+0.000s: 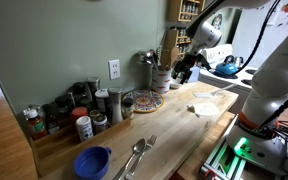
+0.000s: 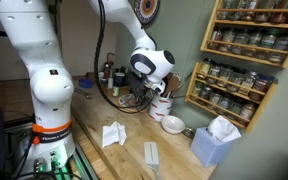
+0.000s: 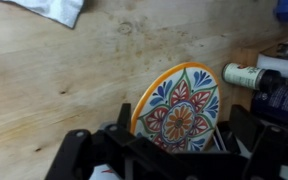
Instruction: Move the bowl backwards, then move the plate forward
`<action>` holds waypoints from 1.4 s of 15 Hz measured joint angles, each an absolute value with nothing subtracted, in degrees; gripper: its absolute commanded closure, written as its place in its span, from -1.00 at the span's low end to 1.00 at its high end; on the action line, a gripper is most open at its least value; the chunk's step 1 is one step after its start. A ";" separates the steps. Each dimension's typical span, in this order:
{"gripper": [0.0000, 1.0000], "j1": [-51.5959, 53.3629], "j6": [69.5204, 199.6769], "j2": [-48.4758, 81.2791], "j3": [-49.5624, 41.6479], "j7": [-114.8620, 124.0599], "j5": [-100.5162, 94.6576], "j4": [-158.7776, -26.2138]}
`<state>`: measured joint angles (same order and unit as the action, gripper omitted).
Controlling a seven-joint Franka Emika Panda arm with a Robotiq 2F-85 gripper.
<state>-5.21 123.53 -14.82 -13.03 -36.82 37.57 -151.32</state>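
Counter point(image 1: 174, 125) is long wood, with the clutter lined up along the wall, so I read the open middle as room for sliding dishes. Plate point(image 3: 179, 110) lies on the counter close to the wall, just beside the jars point(image 3: 254, 75) and near the crock point(image 1: 160, 76). It looks parked at the back, which leaves it room to come forward. Bowl point(image 2: 172, 124) sits on the counter near the crock base, with the tissue box point(image 2: 216, 140) beside it. I can't pick it out for sure in the wrist view.

Arm point(image 2: 44, 80) rises from its base, elbow high, and the forearm reaches out over the counter with the wrist bent down by the crock. Claw point(image 1: 184, 69) hangs above the counter and isn't touching anything. The jaws are released and spread wide, with nothing between them. The wrist view is centred on the plate, so I judge I'm facing the plate, not the bowl. I can't tell if the bowl move is done. A flat plate needs a rim pinch or a push, and the jars and crock are close enough to bump
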 measured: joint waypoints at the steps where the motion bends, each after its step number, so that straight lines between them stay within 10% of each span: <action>1: -1.00 -4.42 123.53 -13.57 -13.20 -39.89 40.52 -151.33; 21: -1.00 -5.38 124.00 8.52 -9.58 -52.65 71.26 -145.12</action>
